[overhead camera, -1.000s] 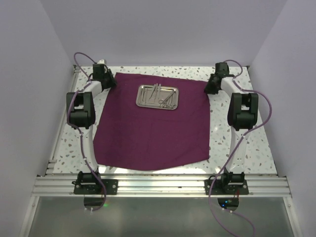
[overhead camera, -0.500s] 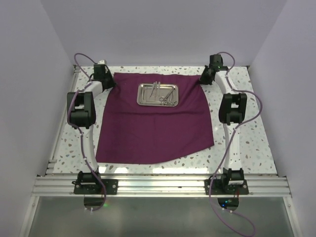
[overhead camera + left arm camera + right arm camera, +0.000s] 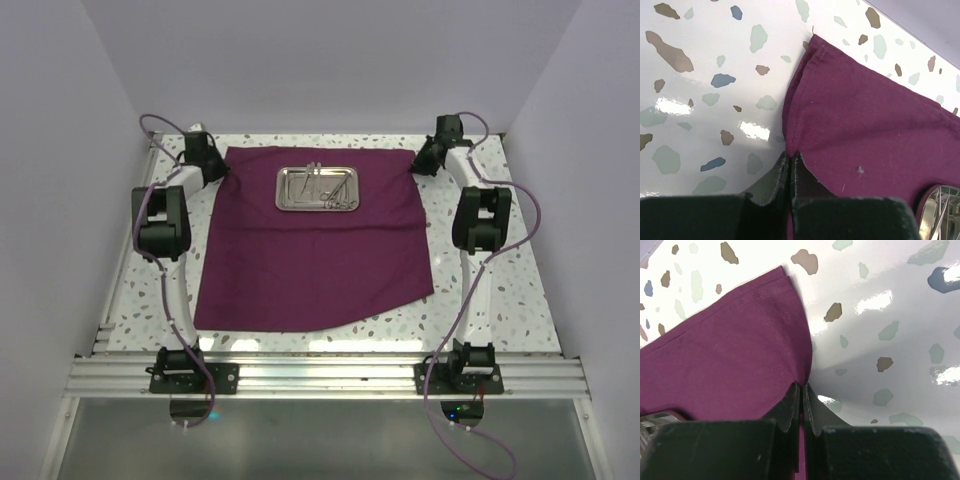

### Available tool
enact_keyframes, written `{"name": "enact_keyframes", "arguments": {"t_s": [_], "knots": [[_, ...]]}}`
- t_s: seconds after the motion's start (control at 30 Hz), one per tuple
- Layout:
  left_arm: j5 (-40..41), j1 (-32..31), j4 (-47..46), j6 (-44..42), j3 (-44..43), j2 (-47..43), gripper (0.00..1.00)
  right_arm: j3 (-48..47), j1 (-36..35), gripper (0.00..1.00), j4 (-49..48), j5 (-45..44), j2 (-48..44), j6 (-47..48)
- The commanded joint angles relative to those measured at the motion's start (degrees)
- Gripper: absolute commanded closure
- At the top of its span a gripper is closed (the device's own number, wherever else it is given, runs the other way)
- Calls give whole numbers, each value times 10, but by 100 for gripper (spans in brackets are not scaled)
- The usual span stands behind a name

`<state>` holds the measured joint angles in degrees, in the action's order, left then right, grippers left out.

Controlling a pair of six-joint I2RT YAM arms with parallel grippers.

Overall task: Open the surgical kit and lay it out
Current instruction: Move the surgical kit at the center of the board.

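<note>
Maroon cloth [image 3: 310, 255] spread on speckled table [image 3: 520, 300], bare margins around. Left gripper [image 3: 790, 157] and right gripper [image 3: 801, 389] each pinch its far side edges tight.

The cloth [image 3: 315, 250] is matt maroon fabric with a fine weave and hemmed edges. The tray [image 3: 280, 190] is polished, mirror-bright metal, and it holds thin, shiny metal instruments [image 3: 322, 190]. The table [image 3: 480, 290] is smooth, glossy white with coloured flecks and patches of glare. The fingers [image 3: 772, 182] look like matt black plastic. The near rail [image 3: 320, 378] is dull silver metal.
</note>
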<state>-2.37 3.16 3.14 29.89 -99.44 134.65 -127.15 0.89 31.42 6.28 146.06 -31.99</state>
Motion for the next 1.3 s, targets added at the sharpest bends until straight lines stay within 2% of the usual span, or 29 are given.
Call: {"name": "enact_keyframes", "arguments": {"t_s": [0.0,0.17,0.4,0.5,0.9,0.97,1.0,1.03,1.07,1.1,1.13,1.17,1.27], "knots": [[50,37,6,7,0,-5,100,16,24,100,38,-36,10,2],[45,40,41,-12,-96,48,100,-6,23,100,40,-29,24,-2],[55,41,39,-25,-137,70,100,-29,23,100,20,-23,39,-4],[34,43,44,-26,-155,80,100,-42,23,100,11,-17,45,2],[69,55,6,16,-65,40,99,-113,22,100,-38,37,77,-16],[65,56,7,14,-66,38,77,-117,22,100,-32,40,72,-18],[68,56,6,16,-61,31,51,-110,22,100,-38,43,62,-18],[72,56,-1,18,-36,6,35,-74,21,99,-47,47,47,-17],[79,56,-22,23,-17,-15,22,-50,21,86,-58,48,4,-12],[89,57,-53,23,7,-37,3,-20,21,79,-85,45,-20,-8],[96,57,-67,23,49,-83,0,37,21,63,-99,42,-44,-3],[104,56,-84,23,66,-106,0,61,21,32,-108,23,-95,11],[125,56,-103,23,121,-199,1,117,21,4,-108,-12,-157,40]]}}
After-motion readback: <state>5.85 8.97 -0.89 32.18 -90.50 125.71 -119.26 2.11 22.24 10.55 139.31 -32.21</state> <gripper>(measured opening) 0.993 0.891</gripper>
